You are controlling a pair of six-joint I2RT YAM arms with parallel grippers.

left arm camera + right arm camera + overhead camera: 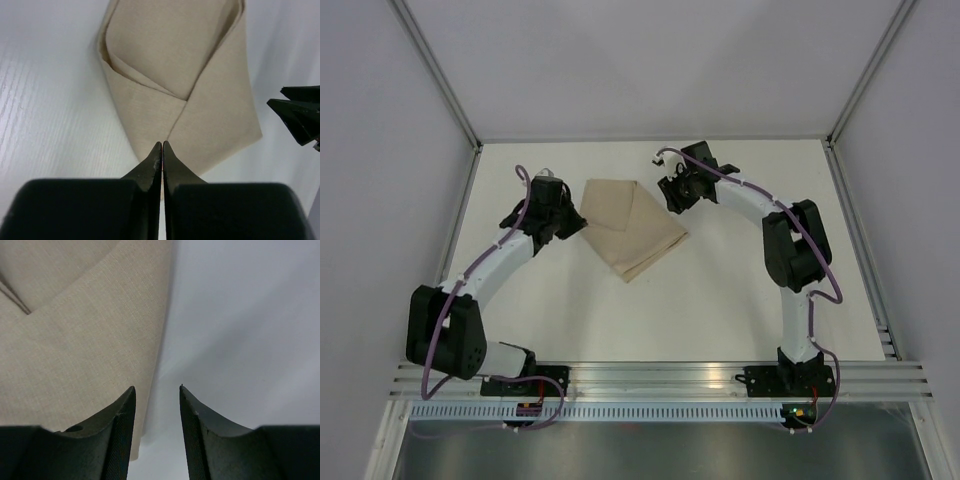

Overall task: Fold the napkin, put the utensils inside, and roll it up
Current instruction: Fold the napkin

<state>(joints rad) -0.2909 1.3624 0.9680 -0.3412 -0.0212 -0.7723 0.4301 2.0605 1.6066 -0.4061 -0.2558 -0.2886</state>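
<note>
The tan napkin (630, 225) lies folded into a pointed, overlapping shape on the white table. It fills the upper part of the left wrist view (200, 75) and the left half of the right wrist view (75, 340). My left gripper (576, 222) sits at the napkin's left corner, its jaws pressed together, empty, well above the cloth. My right gripper (672, 196) stands open at the napkin's right edge (157, 390), one finger over the cloth and the other over bare table, holding nothing. The right gripper's black fingers (300, 120) also show at the right of the left wrist view. The utensils are out of view.
The white table (720, 310) is enclosed by pale walls with aluminium posts at the back corners (475, 140). A slotted aluminium rail (660, 385) carrying both arm bases runs along the near edge. Purple cables run along both arms.
</note>
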